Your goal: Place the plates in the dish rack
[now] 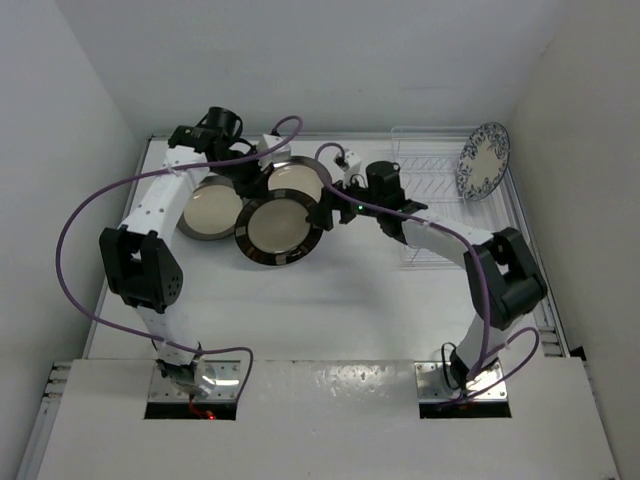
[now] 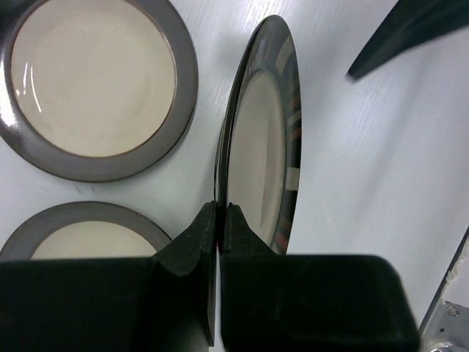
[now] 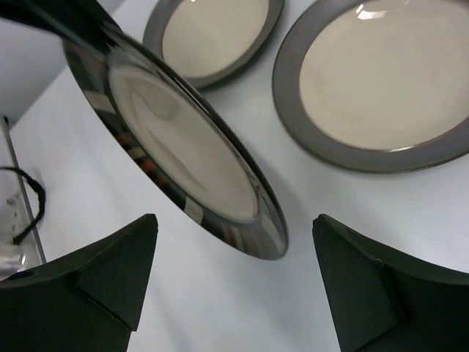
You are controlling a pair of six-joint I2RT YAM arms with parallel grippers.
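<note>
My left gripper (image 1: 256, 186) is shut on the rim of the cream plate with the dark brown banded rim (image 1: 280, 229) and holds it tilted above the table; in the left wrist view the fingers (image 2: 209, 227) pinch its edge (image 2: 256, 147). My right gripper (image 1: 329, 205) is open beside that plate's right rim; in the right wrist view the plate's lower edge (image 3: 183, 150) hangs between and beyond the spread fingers (image 3: 124, 271), not touching them. Two cream plates with grey rims (image 1: 209, 208) (image 1: 298, 180) lie flat on the table. The blue floral plate (image 1: 483, 160) stands in the white wire dish rack (image 1: 432, 178).
The rack stands at the back right against the table's right edge. White walls close in the back and both sides. Purple cables loop over both arms. In the left wrist view the right gripper's dark finger (image 2: 410, 33) shows at the upper right.
</note>
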